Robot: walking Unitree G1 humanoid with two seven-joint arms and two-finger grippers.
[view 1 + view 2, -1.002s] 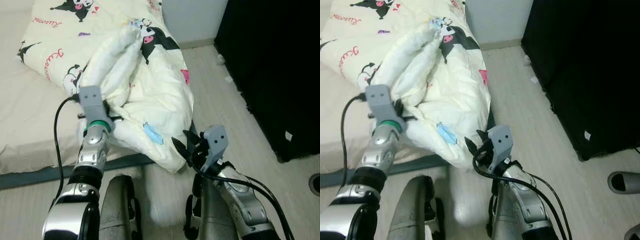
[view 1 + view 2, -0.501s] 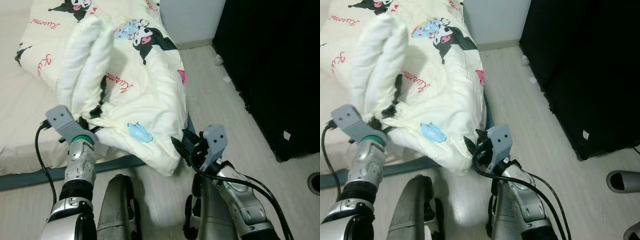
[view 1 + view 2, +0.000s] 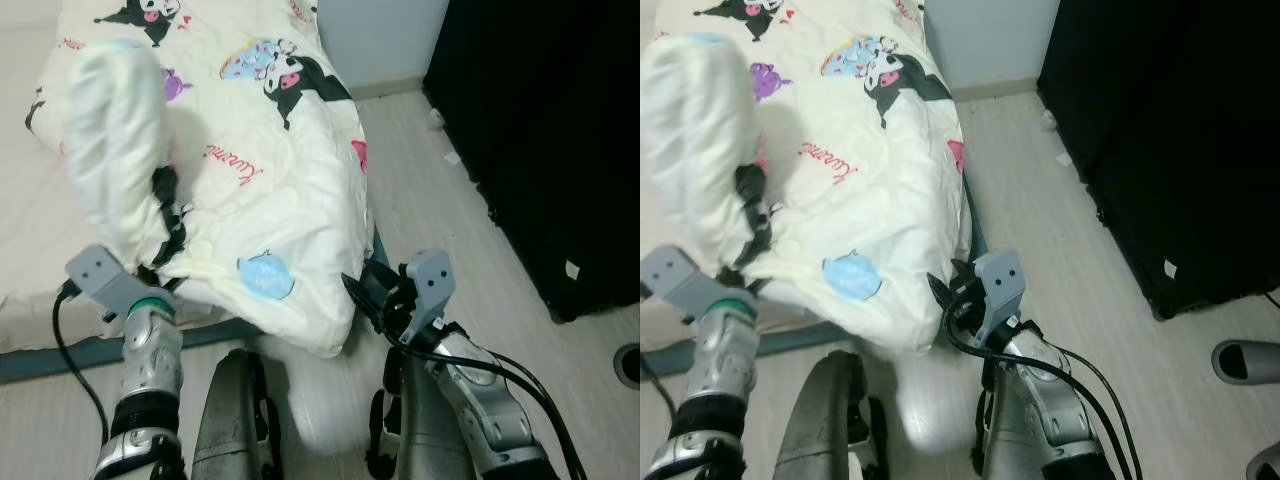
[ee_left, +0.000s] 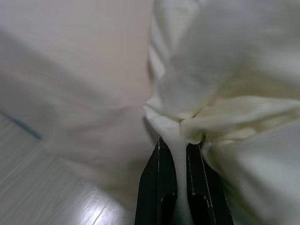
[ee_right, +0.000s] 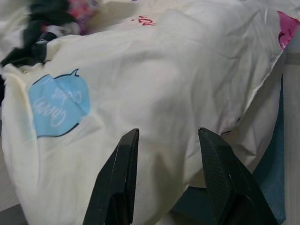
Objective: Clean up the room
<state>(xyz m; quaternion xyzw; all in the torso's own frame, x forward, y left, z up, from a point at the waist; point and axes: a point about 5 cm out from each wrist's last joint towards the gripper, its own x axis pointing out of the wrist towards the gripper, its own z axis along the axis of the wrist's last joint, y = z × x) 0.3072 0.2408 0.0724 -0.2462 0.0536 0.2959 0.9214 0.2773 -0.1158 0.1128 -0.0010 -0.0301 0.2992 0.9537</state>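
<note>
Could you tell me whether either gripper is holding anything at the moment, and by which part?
The left gripper holds the cream comforter, its fingers pinched shut on a bunched fold of its edge. The right gripper is open and holds nothing.

We record even indoor lighting, floor glare [image 3: 330, 425], motion blur on the raised quilt fold [image 3: 110, 140], and a soft left wrist view.

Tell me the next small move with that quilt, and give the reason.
Probably keep drawing the left claw toward the robot's left, to spread the quilt over the bed. It is shut on a fold at the quilt's edge, and a thick roll is bunched above it. The right claw is open, facing the overhanging corner.
</note>
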